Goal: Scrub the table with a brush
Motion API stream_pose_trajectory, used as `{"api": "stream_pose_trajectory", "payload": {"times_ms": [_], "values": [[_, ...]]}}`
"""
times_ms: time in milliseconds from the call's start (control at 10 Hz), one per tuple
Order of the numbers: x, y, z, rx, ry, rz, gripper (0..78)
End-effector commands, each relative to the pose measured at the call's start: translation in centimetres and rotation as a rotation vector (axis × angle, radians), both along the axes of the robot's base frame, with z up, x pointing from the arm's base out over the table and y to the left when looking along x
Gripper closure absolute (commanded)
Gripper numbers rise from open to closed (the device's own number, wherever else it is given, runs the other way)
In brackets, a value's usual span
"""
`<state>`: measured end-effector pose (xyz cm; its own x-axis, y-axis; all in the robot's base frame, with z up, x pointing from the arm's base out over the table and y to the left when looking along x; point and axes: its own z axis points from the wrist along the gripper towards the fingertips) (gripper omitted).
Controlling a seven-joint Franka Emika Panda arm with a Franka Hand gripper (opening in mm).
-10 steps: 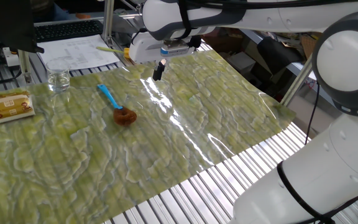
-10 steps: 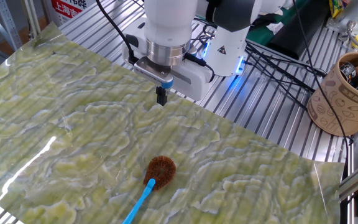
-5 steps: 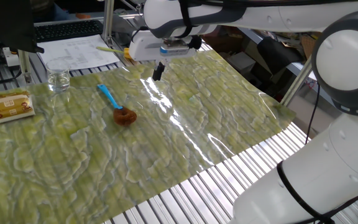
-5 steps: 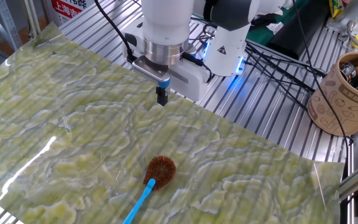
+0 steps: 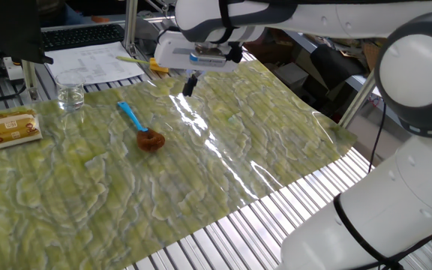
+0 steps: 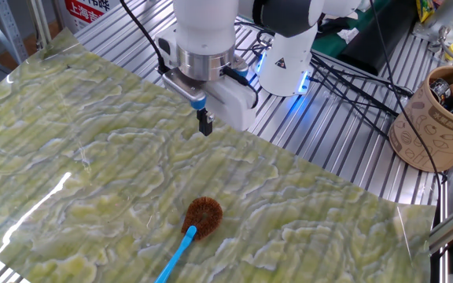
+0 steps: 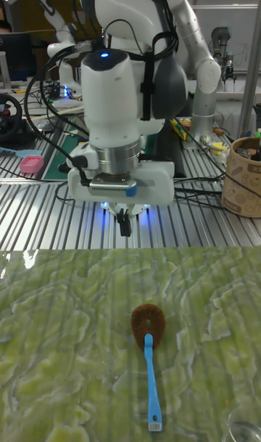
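Since the last frames the wrist has turned; the flange block now sits at a different angle over the far edge of the sheet. Nothing else on the table (image 5: 223, 232) has shifted.

In one fixed view, the brush (image 5: 142, 130) lies flat on the yellow-green sheet, blue handle pointing toward the back, bristle head nearer me. The gripper hangs well apart from it, above the sheet's far edge. A tan box (image 5: 10, 127) and a small glass (image 5: 70, 96) sit off at the far left, out of my way.

In the other fixed view, the gripper (image 6: 204, 123) points straight down just over the sheet's border, and its fingers look pressed together, holding nothing. The brush (image 6: 190, 229) is well below it in the picture, head toward the arm, handle running off the bottom edge.

In the tall fixed view, the gripper (image 7: 125, 226) is lined up almost directly behind the brush (image 7: 148, 338), whose handle runs toward the camera.

I read the turn as the wrist aligning for a pick. I judge the task barely begun: next I must open the jaws, come forward and down, and take the thin handle.
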<state>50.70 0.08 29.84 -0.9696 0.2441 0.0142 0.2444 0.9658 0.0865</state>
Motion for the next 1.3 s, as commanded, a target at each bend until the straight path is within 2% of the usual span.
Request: {"api": "stream_pose_trajectory", "payload": {"times_ms": [100, 1000, 1300], "values": [[0.5, 0.0, 0.2, 0.015, -0.003, -0.007, 77.6], [1.5, 0.0, -0.1, 0.036, -0.016, -0.041, 77.6], [2.4, -0.1, -0.6, 0.041, -0.02, -0.055, 77.6]]}}
